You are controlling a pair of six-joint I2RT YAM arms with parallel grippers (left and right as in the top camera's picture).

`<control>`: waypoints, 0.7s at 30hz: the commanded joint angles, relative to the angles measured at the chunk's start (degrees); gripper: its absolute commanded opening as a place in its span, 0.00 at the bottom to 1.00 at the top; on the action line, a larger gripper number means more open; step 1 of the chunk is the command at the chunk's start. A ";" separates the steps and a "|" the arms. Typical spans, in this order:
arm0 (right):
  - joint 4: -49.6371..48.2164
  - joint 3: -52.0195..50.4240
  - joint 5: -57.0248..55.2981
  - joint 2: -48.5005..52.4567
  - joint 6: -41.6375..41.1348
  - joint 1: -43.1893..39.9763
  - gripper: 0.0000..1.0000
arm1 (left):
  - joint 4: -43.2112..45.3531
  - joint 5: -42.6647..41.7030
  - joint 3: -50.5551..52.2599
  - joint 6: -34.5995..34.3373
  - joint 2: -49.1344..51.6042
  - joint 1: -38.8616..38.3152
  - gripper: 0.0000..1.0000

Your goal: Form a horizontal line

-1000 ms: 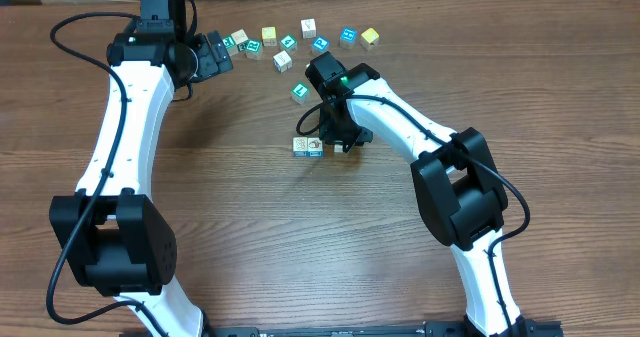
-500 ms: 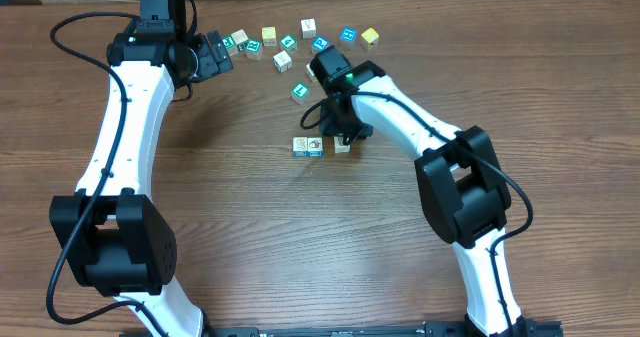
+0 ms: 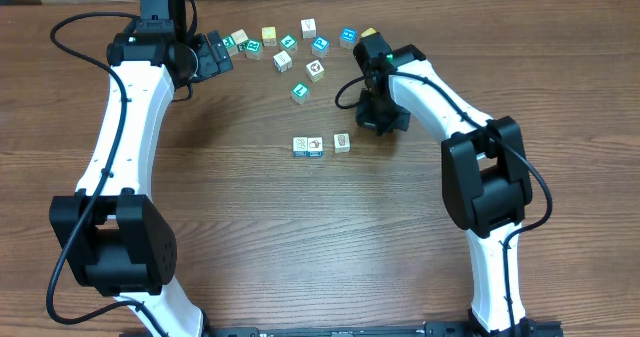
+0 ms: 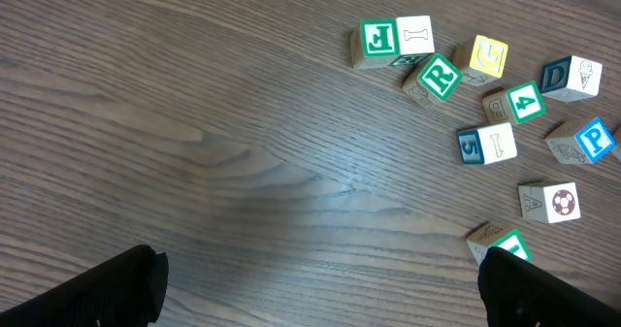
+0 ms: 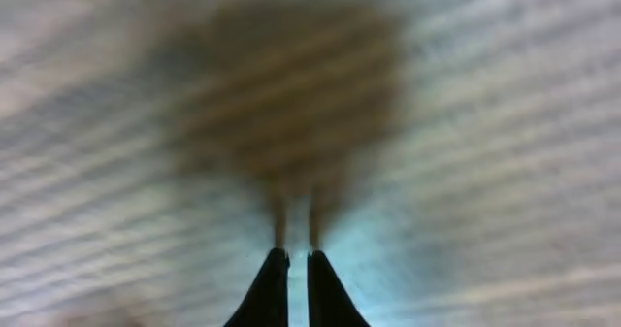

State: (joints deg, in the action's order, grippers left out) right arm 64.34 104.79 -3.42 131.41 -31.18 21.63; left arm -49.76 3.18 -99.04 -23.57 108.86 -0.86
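Note:
The horizontal line (image 3: 315, 145) is a short row of small cubes mid-table: two touching cubes (image 3: 307, 146) on the left and a third cube (image 3: 342, 142) a small gap to their right. My right gripper (image 3: 380, 120) hovers just right of and behind that third cube, touching nothing. In the right wrist view the right gripper (image 5: 298, 261) is shut with nothing in it over blurred bare wood. My left gripper (image 3: 216, 56) stays at the back left, and the left gripper (image 4: 320, 288) is wide open and empty, with one finger (image 4: 116, 286) near each lower corner.
Several loose letter cubes lie scattered along the back (image 3: 288, 42), among them a teal one (image 3: 299, 92) and a picture one (image 3: 315, 70) nearest the row. The left wrist view shows them ahead of the jaws: a green R (image 4: 439, 76), a yellow G (image 4: 488, 55) and a blue 5 (image 4: 471, 145).
My right gripper let go of the third cube at the row's right end, pulled away toward the back right and closed. The left arm has not moved.

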 commanded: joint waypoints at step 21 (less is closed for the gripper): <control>1.57 1.03 11.50 -0.48 8.31 4.00 0.04 | 0.13 -0.22 -0.46 0.48 -0.35 -0.31 1.00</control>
State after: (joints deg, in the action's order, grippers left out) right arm 66.02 104.79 7.51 131.41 -23.46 24.88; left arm -49.74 3.16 -99.04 -23.57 108.86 -0.86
